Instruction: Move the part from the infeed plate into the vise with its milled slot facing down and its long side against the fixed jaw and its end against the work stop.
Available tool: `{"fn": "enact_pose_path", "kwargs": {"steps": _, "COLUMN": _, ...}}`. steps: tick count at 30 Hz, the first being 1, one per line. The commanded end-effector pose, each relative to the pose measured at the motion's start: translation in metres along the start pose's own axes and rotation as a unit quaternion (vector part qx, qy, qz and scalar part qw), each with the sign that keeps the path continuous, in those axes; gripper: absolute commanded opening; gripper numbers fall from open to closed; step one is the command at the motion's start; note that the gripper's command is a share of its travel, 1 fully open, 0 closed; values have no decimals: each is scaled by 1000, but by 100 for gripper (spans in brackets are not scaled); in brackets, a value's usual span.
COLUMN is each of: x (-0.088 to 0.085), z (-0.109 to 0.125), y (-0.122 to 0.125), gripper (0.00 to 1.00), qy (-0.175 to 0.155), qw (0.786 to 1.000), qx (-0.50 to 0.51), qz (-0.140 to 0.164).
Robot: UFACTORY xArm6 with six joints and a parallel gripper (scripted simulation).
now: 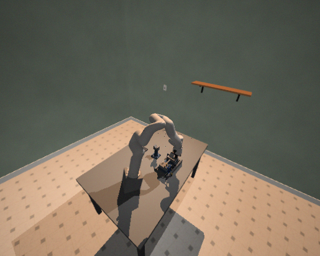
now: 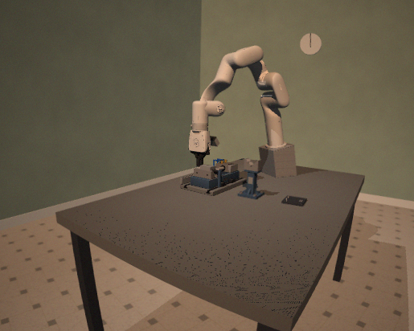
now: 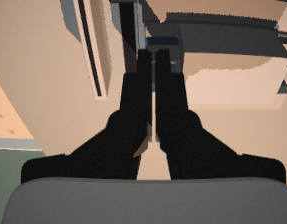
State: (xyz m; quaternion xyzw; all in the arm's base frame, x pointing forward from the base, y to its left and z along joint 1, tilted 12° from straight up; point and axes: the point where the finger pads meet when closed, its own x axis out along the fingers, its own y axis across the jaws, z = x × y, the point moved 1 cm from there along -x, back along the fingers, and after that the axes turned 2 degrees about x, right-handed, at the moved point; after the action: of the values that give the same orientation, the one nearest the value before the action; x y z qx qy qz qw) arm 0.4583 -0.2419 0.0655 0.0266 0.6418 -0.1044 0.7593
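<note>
1. Jaws pressed together with nothing between them – we see our gripper (image 3: 154,63) holding no load, fingers pointing down at the far end of the vise (image 2: 213,177).
2. Just past the fingertips lies a pale block (image 3: 220,46), which we take for the part, among the vise's bars; slot side and seating we cannot tell.
3. Farther out, the infeed plate (image 2: 294,200) looks bare – so we judge the transfer done, final nudging perhaps left.
</note>
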Motion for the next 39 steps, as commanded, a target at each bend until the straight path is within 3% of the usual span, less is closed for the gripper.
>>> {"fn": "enact_pose_path", "kwargs": {"steps": 1, "x": -1, "z": 2, "y": 0, "gripper": 0, "qy": -2, "qw": 1000, "qx": 0, "qz": -1}}
{"fn": "enact_pose_path", "kwargs": {"steps": 39, "x": -1, "z": 1, "y": 7, "gripper": 0, "qy": -2, "qw": 1000, "qx": 0, "qz": -1}}
